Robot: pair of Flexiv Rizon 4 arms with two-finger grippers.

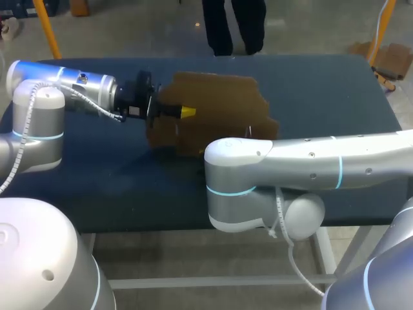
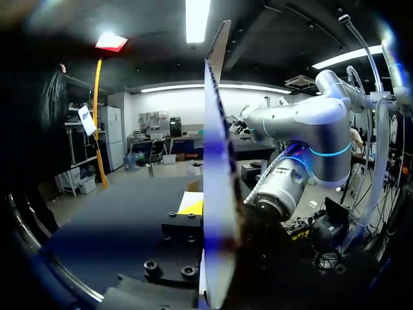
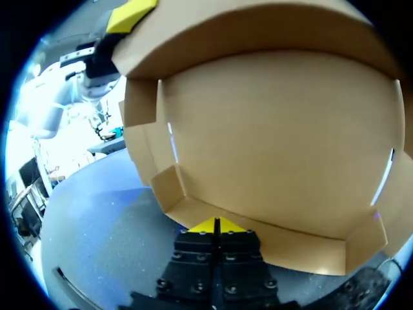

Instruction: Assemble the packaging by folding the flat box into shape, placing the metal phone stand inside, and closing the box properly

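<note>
Box (image 1: 216, 106), half-folded at upper middle over the surface (image 1: 322, 90), is pinched by left fingers (image 1: 187, 112); right fingers (image 3: 230, 227) meet empty at its lower edge. Insertion and closing remain.

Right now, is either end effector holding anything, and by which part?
The left end effector pinches the box by one panel's edge. The right end effector is shut at the box's lower edge, gripping nothing visible.

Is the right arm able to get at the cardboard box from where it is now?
Probably yes. The right gripper, fingers together, sits right at the near flap of the box, with nothing between them. The left gripper holds the box at its far edge, well clear.
</note>
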